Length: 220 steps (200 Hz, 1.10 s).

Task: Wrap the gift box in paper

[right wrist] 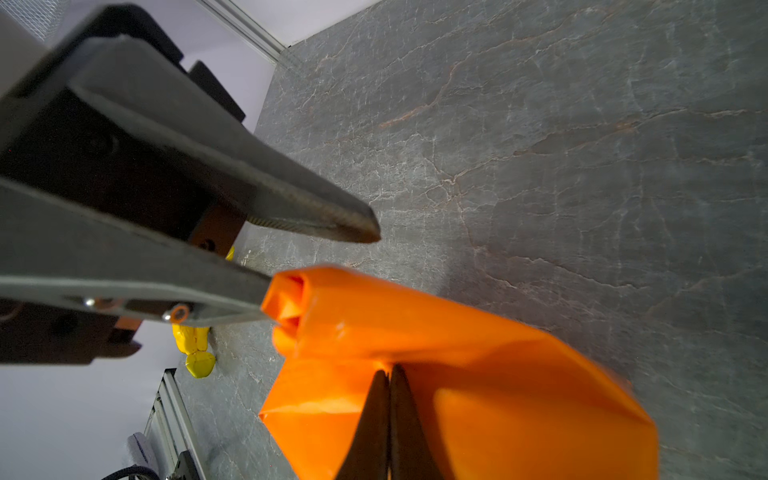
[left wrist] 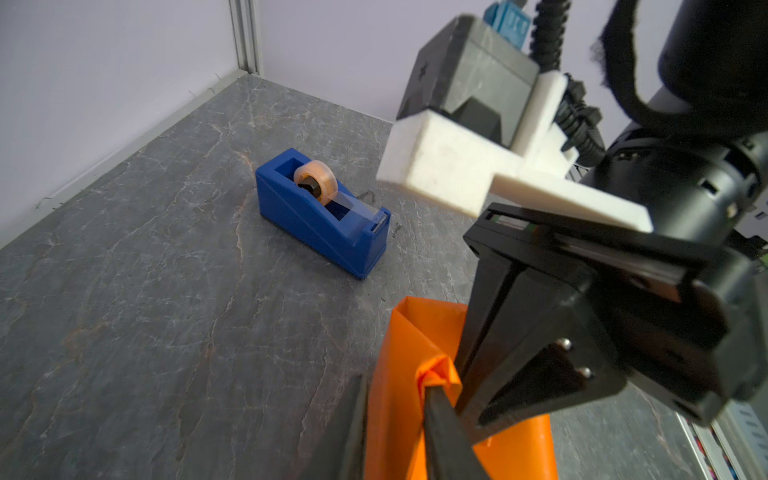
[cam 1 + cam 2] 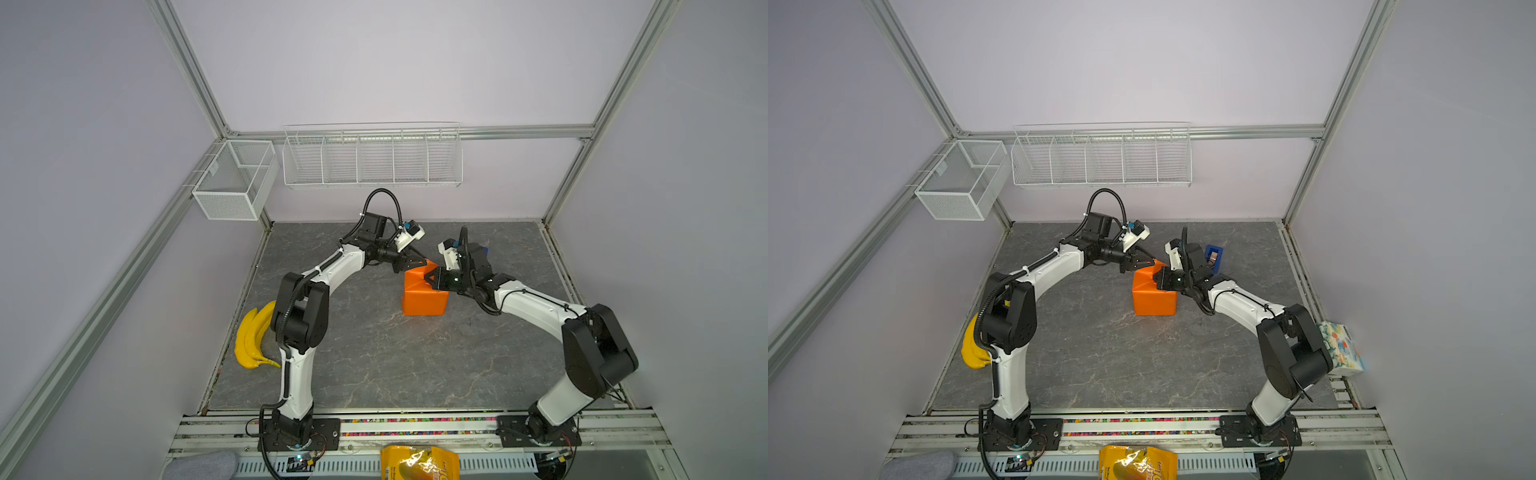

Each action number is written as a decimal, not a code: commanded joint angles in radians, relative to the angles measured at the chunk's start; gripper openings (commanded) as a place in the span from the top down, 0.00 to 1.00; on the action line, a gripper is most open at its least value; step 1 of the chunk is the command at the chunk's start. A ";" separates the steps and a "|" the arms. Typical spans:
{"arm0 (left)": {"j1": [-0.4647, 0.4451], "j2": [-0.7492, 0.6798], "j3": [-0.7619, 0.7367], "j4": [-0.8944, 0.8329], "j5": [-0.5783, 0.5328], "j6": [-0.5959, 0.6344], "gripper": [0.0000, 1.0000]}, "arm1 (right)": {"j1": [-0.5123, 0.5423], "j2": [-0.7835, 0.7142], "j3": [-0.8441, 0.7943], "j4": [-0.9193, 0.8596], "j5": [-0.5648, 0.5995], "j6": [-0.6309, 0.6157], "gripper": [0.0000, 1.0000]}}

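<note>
1. Your left gripper (image 1: pixel 321 267) has its fingers apart. One fingertip (image 1: pixel 249 293) touches the twisted end of the paper (image 3: pixel 424 299), and the other stands clear of it.
2. Your right gripper (image 1: pixel 388 374) has its fingers pressed together, tips against a crease in the paper. You cannot tell whether they pinch a fold.
3. The paper forms a box-shaped bundle under both sets of fingertips, with the gift box hidden inside.
4. The blue tape dispenser (image 2: pixel 320 208) sits beyond your left fingertips, apart from the paper.

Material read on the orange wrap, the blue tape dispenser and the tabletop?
Orange paper: thin sheet, slight sheen, holds sharp creases; likely paper.
Tape dispenser: moulded blue plastic, smooth, semi-gloss.
Tabletop: grey veined stone look, matte; possibly laminate.
</note>
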<state>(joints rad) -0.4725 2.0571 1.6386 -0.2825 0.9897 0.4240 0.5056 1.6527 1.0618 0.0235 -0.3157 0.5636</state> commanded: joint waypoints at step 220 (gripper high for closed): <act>-0.005 -0.066 -0.068 -0.058 -0.080 0.065 0.59 | 0.004 0.010 -0.019 -0.112 0.004 -0.018 0.93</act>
<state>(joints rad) -0.4606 2.0014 1.5463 -0.2882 0.9436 0.4309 0.5056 1.6524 1.0622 0.0208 -0.3157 0.5602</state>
